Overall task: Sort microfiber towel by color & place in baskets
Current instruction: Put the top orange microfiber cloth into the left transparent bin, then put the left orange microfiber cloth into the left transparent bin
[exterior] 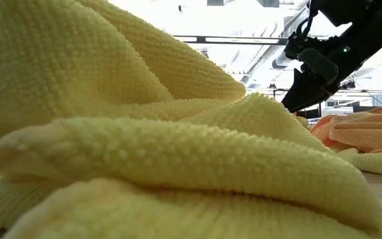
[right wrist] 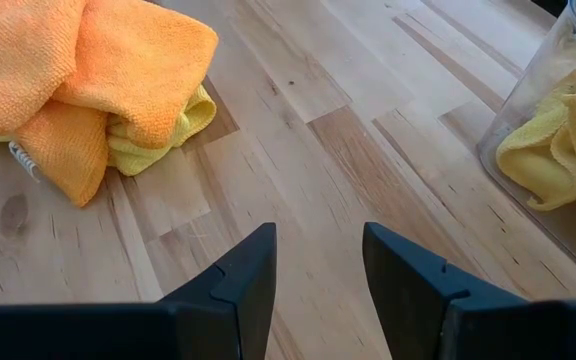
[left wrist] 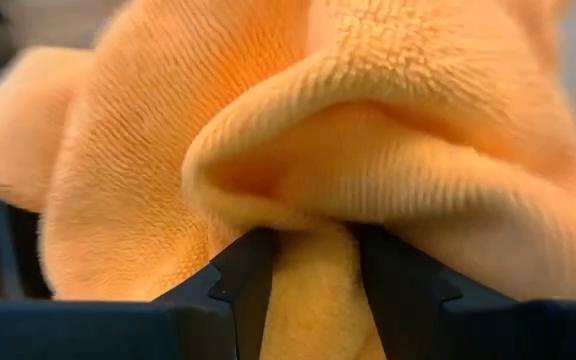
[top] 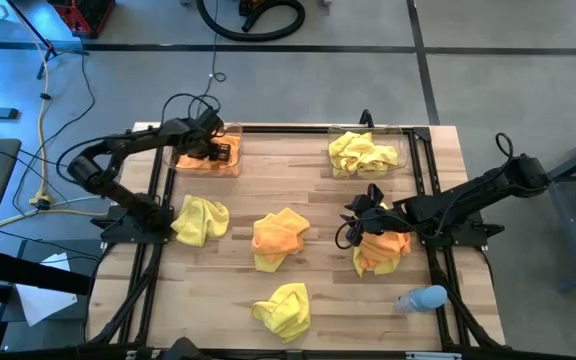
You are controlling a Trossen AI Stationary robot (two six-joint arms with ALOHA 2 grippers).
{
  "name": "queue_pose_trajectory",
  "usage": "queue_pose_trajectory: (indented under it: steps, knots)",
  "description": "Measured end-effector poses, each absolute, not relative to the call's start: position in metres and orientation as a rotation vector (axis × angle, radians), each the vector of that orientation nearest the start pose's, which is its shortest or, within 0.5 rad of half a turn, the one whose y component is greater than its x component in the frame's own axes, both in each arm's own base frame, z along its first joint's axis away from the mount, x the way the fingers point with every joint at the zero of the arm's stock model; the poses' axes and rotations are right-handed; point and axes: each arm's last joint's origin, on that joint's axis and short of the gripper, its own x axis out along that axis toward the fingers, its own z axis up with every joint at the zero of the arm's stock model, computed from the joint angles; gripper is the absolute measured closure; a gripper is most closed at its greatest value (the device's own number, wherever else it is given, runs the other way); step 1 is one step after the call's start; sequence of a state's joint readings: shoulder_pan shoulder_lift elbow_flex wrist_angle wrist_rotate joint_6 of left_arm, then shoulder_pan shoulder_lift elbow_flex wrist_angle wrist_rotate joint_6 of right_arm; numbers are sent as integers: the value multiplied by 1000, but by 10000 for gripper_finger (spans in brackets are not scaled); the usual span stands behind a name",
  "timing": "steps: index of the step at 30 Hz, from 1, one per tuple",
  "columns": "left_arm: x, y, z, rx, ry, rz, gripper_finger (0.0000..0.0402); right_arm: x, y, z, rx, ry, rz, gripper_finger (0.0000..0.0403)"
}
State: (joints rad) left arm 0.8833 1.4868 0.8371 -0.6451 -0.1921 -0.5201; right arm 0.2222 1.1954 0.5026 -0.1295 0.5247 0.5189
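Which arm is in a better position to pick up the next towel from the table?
The right. Its tool is open and empty beside the orange-and-yellow pile. The left tool is part open around an orange towel over the far-left basket.

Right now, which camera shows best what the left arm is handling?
The left wrist view: an orange towel fills it, loose between the left gripper's fingers. The high view shows that gripper over the orange basket. Other views miss it.

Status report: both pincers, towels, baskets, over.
Left pincer part open around orange towel over left basket. Right pincer open above bare table. Nothing blocking.
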Motion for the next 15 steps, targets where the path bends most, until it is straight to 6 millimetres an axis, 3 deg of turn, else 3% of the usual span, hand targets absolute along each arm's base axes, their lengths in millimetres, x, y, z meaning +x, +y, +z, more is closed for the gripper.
queue_pose_trajectory:
  steps: [10,15]
  knots:
    - [143,175,226,-799,854,1218,264,211,33,171,188,668,-471,258]
    - [151,147,247,-726,775,1110,264,211,33,171,188,668,-471,258]
